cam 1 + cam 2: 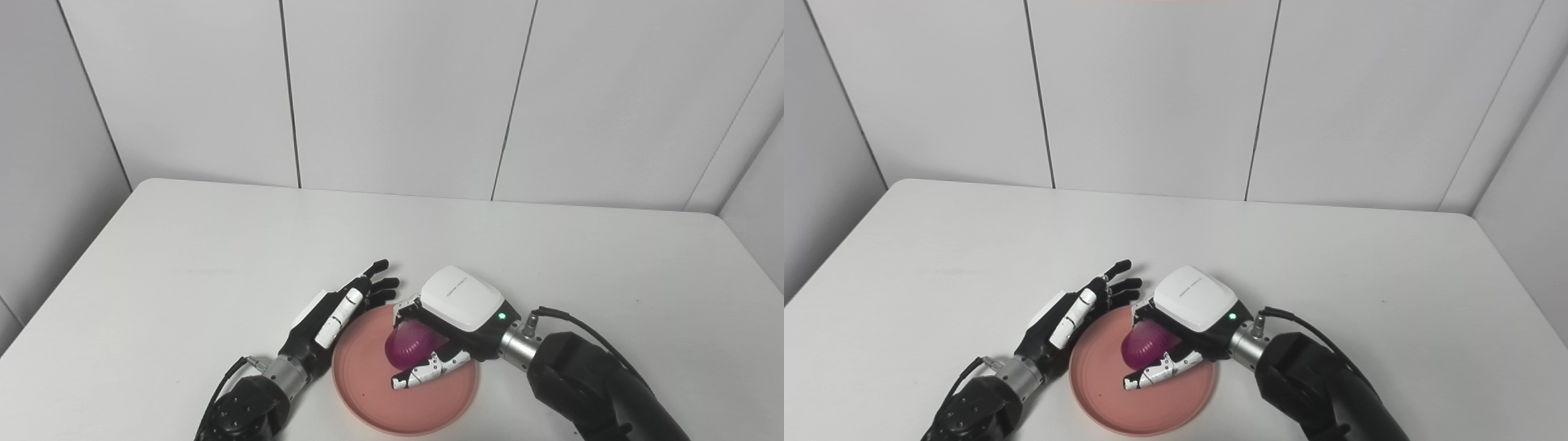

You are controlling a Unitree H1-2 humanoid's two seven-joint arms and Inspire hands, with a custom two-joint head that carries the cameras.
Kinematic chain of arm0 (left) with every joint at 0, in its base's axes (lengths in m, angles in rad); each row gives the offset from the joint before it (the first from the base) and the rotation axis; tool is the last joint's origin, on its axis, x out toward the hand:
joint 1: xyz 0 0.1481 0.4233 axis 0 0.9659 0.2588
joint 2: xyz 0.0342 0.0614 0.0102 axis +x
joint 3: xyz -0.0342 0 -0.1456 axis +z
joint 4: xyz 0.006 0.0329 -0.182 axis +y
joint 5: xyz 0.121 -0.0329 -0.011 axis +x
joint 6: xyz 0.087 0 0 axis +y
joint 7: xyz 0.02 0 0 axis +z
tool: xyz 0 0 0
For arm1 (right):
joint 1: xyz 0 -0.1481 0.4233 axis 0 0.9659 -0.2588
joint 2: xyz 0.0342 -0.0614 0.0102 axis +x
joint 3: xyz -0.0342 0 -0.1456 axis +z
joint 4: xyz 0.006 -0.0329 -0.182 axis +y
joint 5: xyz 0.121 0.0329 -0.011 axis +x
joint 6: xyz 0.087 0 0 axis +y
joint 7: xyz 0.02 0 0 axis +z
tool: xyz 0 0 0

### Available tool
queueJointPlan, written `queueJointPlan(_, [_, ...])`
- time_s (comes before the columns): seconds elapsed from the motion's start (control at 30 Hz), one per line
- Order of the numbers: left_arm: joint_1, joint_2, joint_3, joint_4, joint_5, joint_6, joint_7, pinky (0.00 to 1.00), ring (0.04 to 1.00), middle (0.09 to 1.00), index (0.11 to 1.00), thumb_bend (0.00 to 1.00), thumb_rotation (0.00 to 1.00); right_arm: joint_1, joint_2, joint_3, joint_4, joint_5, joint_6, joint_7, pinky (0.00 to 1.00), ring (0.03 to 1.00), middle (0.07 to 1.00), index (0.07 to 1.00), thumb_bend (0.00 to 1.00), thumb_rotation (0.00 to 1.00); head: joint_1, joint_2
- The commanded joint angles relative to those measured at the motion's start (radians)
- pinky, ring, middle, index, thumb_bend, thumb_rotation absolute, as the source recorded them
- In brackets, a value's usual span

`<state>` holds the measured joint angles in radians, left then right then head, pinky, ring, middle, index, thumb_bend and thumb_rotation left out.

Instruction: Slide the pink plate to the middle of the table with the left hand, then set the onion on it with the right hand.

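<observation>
Onion (409, 344) clasped in my right hand (450, 324) over pink plate (367, 392), ready for lowering | left hand (334, 318) unclenched, fingers straight, bracing plate rim on desk (184, 263).

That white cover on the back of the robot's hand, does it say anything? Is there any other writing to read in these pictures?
Right hand, white cover: a small line of grey print, too small to read.
Left hand, pink plate, onion, table: no writing visible.
</observation>
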<state>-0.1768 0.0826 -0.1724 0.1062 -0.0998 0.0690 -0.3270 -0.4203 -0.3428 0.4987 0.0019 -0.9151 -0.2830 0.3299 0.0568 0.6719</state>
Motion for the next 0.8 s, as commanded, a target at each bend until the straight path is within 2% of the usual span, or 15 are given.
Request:
queueJointPlan(0.0, [-0.022, -0.019, -0.012, -0.026, 0.005, 0.018, 0.002, 0.94, 0.882, 0.869, 0.925, 0.73, 0.96, -0.040, 0.007, -0.003, 0.002, 0.001, -0.030, -0.035, 0.27, 0.348, 0.442, 0.522, 0.53, 0.95, 0.001, 0.000])
queueJointPlan(0.17, [-0.022, -0.024, -0.010, -0.021, 0.002, 0.006, 0.002, 0.90, 0.860, 0.860, 0.922, 0.73, 0.96, -0.042, 0.002, 0.015, 0.057, -0.025, -0.046, -0.073, 0.26, 0.344, 0.439, 0.518, 0.51, 0.92, 0.000, 0.001])
queueJointPlan(0.3, [-0.024, -0.028, -0.007, -0.015, -0.002, 0.001, -0.001, 0.89, 0.860, 0.860, 0.923, 0.73, 0.95, -0.046, -0.001, 0.026, 0.083, -0.026, -0.059, -0.105, 0.26, 0.339, 0.435, 0.517, 0.51, 0.94, 0.002, 0.000])
queueJointPlan(0.47, [-0.026, -0.027, -0.008, -0.010, 0.002, -0.001, -0.004, 0.89, 0.861, 0.858, 0.919, 0.72, 0.96, -0.051, 0.004, 0.036, 0.086, -0.009, -0.054, -0.096, 0.29, 0.378, 0.484, 0.563, 0.52, 0.97, 0.000, -0.003])
queueJointPlan(0.67, [-0.028, -0.027, -0.011, -0.010, 0.005, 0.001, -0.004, 0.90, 0.862, 0.859, 0.923, 0.73, 0.97, -0.058, 0.009, 0.039, 0.084, 0.009, -0.059, -0.095, 0.28, 0.348, 0.443, 0.531, 0.51, 0.95, -0.002, -0.003])
queueJointPlan(0.77, [-0.031, -0.028, -0.012, -0.007, 0.005, 0.000, -0.004, 0.90, 0.862, 0.860, 0.925, 0.72, 0.97, -0.060, 0.008, 0.040, 0.078, 0.011, -0.062, -0.095, 0.28, 0.348, 0.458, 0.553, 0.51, 0.94, -0.003, -0.002])
